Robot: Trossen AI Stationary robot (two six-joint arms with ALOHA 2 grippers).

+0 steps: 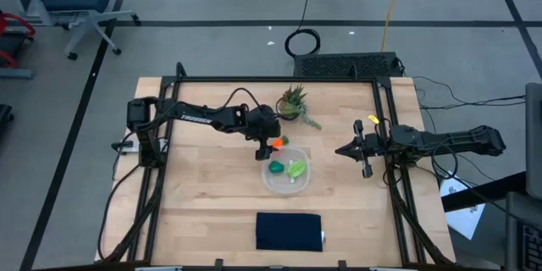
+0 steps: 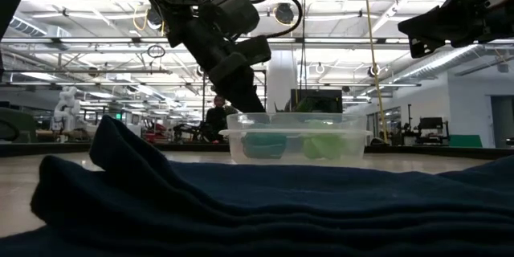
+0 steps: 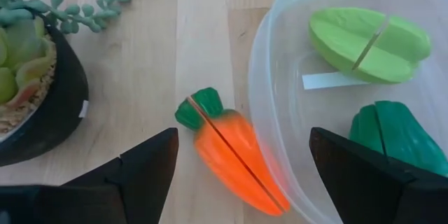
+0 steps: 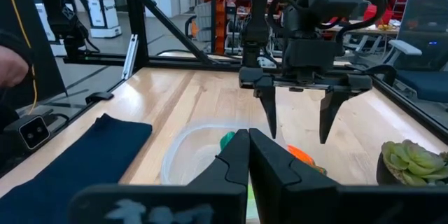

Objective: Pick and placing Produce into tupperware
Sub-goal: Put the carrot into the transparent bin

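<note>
Left gripper [image 3: 238, 175] hovering with fingers spread wide astride the carrot [image 3: 231, 150].
Carrot lying flat just outside the tupperware [image 3: 280, 56] rim, green top pointing toward the potted plant [image 3: 31, 77]; leaf piece [image 3: 367, 42] and dark green lump [image 3: 395, 136] sitting inside; right gripper [image 1: 364, 150] waiting pinched closed, well beyond the tupperware.

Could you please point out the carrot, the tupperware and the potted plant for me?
carrot [image 3: 234, 157]: left wrist view, middle of its orange body.
tupperware [image 3: 269, 105]: left wrist view, clear rim beside the carrot.
potted plant [image 3: 59, 98]: left wrist view, dark side of its pot.
</note>
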